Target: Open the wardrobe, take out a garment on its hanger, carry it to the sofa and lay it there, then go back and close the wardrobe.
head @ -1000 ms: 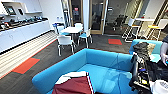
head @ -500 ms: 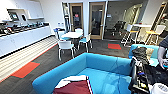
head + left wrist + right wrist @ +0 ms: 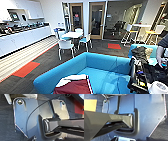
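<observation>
The bright blue sofa [image 3: 105, 67] fills the lower middle of the head view. On its seat at the near end lies the garment [image 3: 75, 87], maroon with a white sleeve folded across its top edge. It rests flat on the cushion and nothing holds it. A dark pile of gear lies at the right, beside the sofa's far end. The left wrist view has the robot's dark plate [image 3: 31, 116] over grey carpet, and the right wrist view has the same kind of plate [image 3: 146, 112].
A person's arm [image 3: 161, 51] comes in at the right edge. A dark bundle [image 3: 140, 53] lies on a second blue seat. A white round table with white chairs [image 3: 72, 37] stands ahead. A long white counter [image 3: 22, 37] runs along the left wall, with glass doors [image 3: 96, 20] behind.
The whole head view has shifted slightly, so the camera has moved. The garment stays lying on the sofa in the same place.
</observation>
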Robot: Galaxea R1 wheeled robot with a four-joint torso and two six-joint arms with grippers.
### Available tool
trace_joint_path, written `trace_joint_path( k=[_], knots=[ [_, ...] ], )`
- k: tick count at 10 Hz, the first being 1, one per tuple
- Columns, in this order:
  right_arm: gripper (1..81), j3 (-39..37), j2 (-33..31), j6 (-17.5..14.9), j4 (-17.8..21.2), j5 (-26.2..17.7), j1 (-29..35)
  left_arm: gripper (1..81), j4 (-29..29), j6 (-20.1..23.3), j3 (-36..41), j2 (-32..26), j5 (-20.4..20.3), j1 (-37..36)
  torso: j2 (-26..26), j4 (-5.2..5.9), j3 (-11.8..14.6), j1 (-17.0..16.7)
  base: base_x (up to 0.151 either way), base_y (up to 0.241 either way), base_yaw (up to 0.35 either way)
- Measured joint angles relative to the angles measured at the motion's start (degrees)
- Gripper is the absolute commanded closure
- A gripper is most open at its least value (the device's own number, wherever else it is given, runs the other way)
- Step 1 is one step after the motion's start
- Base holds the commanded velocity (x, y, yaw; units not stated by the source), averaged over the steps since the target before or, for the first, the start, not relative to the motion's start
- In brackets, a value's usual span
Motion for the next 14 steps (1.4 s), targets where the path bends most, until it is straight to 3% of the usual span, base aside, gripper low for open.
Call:
trace_joint_path(
  k=[11,14],
  knots=[
    [1.0,-0.66,0.48,-0.02,-0.05,-0.33,-0.52,1.0,0.09,0.02,0.02,0.02,0.09,0.22,-0.07,0.0,0.02,-0.02,-0.087,0.0,0.0],
    [1.0,-0.74,0.5,-0.06,-0.17,-0.48,-0.83,1.0,0.28,0.02,0.02,0.0,0.06,0.46,-0.11,0.0,0.05,-0.07,0.0,0.0,0.0]
  ],
)
